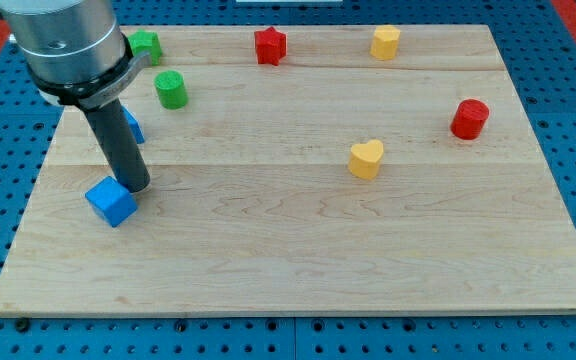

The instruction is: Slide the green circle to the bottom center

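- No brand, label or writing readable on any block, the board or the arm housing.
- Green circle point(171, 90): short cylinder standing upright on its flat end, round face up, axis vertical. Round, so no facing direction to call out.
- It sits in the upper left part of the wooden board point(298, 250), just right of the arm housing point(65, 45), well apart from the bottom centre.
- My tip point(136, 186) is down on the board at the view's left, touching or just beside the upper right edge of the blue cube point(111, 202). It is below the green circle and not in contact with it.
- No fingers on this rig, only a straight rod; nothing is grasped.
- A second green block point(146, 44) sits at the top left, partly hidden by the housing; shape unclear.
- Another blue block point(133, 125) peeks out behind the rod; shape unclear.
- Red star point(270, 45) at top centre; yellow block point(385, 42) at top right.
- Red cylinder point(470, 118) near the right edge; yellow heart point(366, 159) right of centre.
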Controlling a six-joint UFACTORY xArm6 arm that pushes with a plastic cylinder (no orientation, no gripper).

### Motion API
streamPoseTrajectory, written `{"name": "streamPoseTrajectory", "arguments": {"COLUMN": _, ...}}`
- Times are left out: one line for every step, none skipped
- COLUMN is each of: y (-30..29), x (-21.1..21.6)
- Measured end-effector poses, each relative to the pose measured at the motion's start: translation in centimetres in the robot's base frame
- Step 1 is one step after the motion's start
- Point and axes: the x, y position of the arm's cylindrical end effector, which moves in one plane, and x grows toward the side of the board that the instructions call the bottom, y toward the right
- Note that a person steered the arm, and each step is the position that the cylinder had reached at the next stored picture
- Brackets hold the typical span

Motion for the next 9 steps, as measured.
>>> {"name": "streamPoseTrajectory", "arguments": {"y": -2.2, "x": 0.0}}
{"name": "streamPoseTrajectory", "arguments": {"y": -2.8, "x": 2.0}}
{"name": "streamPoseTrajectory", "arguments": {"y": -2.2, "x": 0.7}}
{"name": "streamPoseTrajectory", "arguments": {"y": 5.4, "x": -5.4}}
{"name": "streamPoseTrajectory", "arguments": {"y": 14.7, "x": -10.8}}
{"name": "streamPoseTrajectory", "arguments": {"y": 11.6, "x": -15.1}}
{"name": "streamPoseTrajectory", "arguments": {"y": 4.1, "x": -15.8}}
{"name": "streamPoseTrajectory", "arguments": {"y": 0.3, "x": -17.5}}
{"name": "streamPoseTrajectory", "arguments": {"y": -2.6, "x": -20.0}}
